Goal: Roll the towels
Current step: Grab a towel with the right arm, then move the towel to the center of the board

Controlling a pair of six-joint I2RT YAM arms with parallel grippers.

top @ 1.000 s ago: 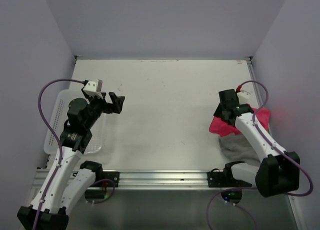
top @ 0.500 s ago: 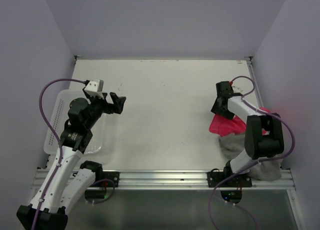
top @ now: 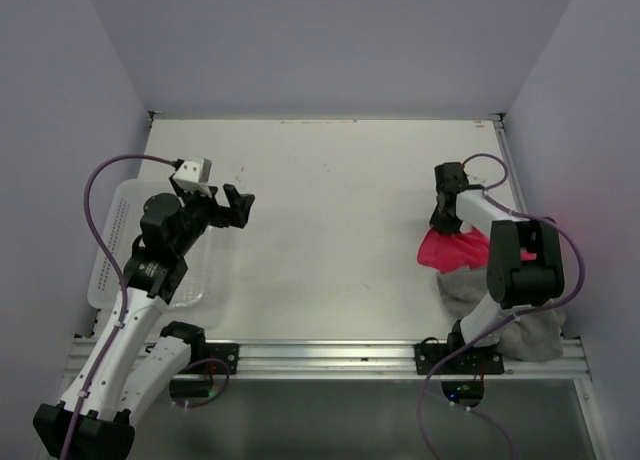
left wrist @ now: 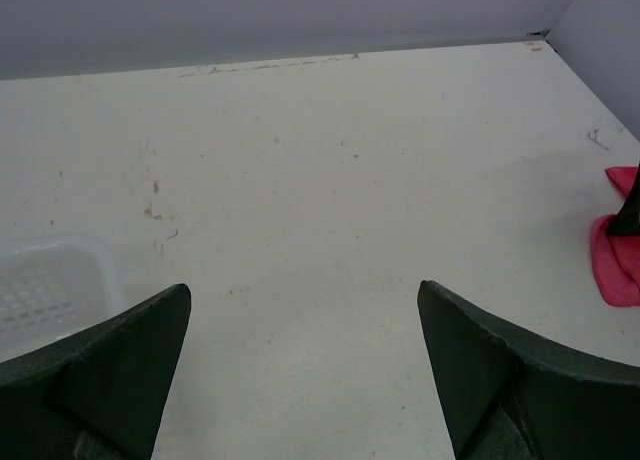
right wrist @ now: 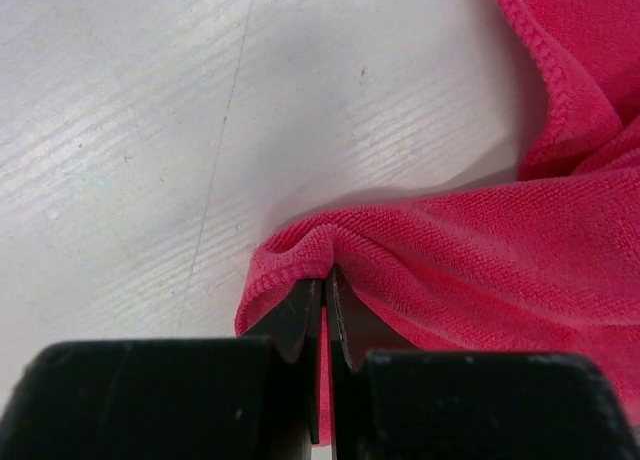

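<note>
The pink-red towel (top: 452, 251) lies crumpled at the right of the table, partly over the grey-taupe towel (top: 470, 292), which reaches toward the near right corner. My right gripper (top: 441, 221) is down at the pink towel's far left edge. In the right wrist view its jaws (right wrist: 324, 280) are shut on a pinched fold of the pink towel (right wrist: 500, 270). My left gripper (top: 238, 208) hovers over the left half of the table, open and holding nothing (left wrist: 305, 300). The pink towel (left wrist: 615, 265) shows at the right edge of the left wrist view.
A white perforated basket (top: 113, 252) sits at the left edge under my left arm; its corner (left wrist: 40, 290) shows in the left wrist view. Walls close in the table on three sides. The right arm's purple cable loops over the towels.
My right gripper has dropped to the pink towel's edge and closed on it, and the arm has folded over the towels. The left arm has hardly moved.
</note>
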